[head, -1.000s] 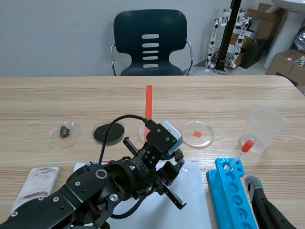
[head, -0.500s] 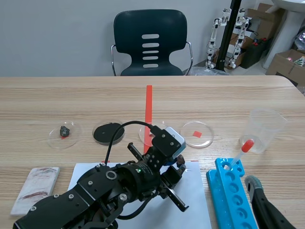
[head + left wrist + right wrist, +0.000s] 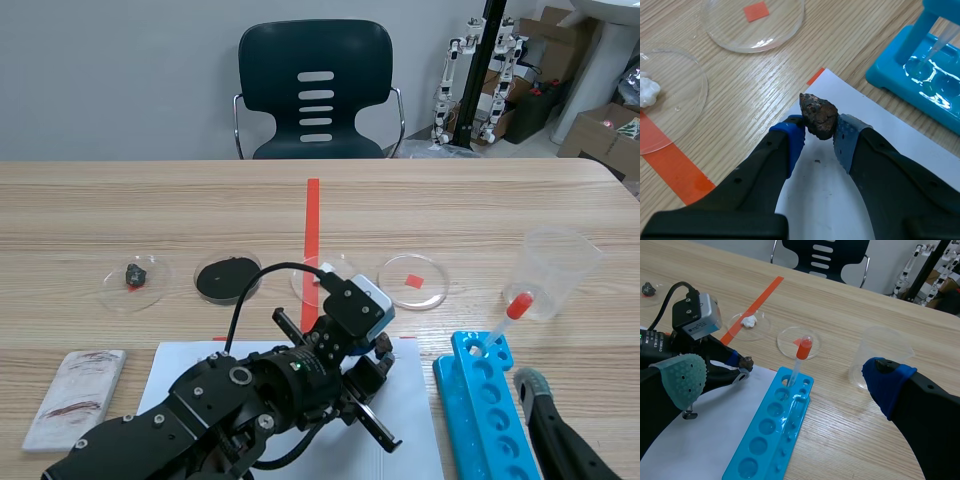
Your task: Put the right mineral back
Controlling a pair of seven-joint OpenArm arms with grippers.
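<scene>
Clamped on the dark mineral (image 3: pixel 818 116) above the paper's (image 3: pixel 840 200) corner, the left claw (image 3: pixel 820 131) has drifted right toward the empty red-marked petri dish (image 3: pixel 782 31), so the drop-off seems near; the right claw (image 3: pixel 785 378) rests wide apart.

A plain grey wall (image 3: pixel 120 80) is seen behind a long wooden table (image 3: pixel 150 200). A dark chair (image 3: pixel 316 90) with a slotted back is set at the far side. Cardboard boxes (image 3: pixel 600 130) are stacked beside a black pole (image 3: pixel 491 50).

bare table (image 3: pixel 445 325) lies between rack (image 3: pixel 485 405) and dish (image 3: pixel 430 292).
</scene>
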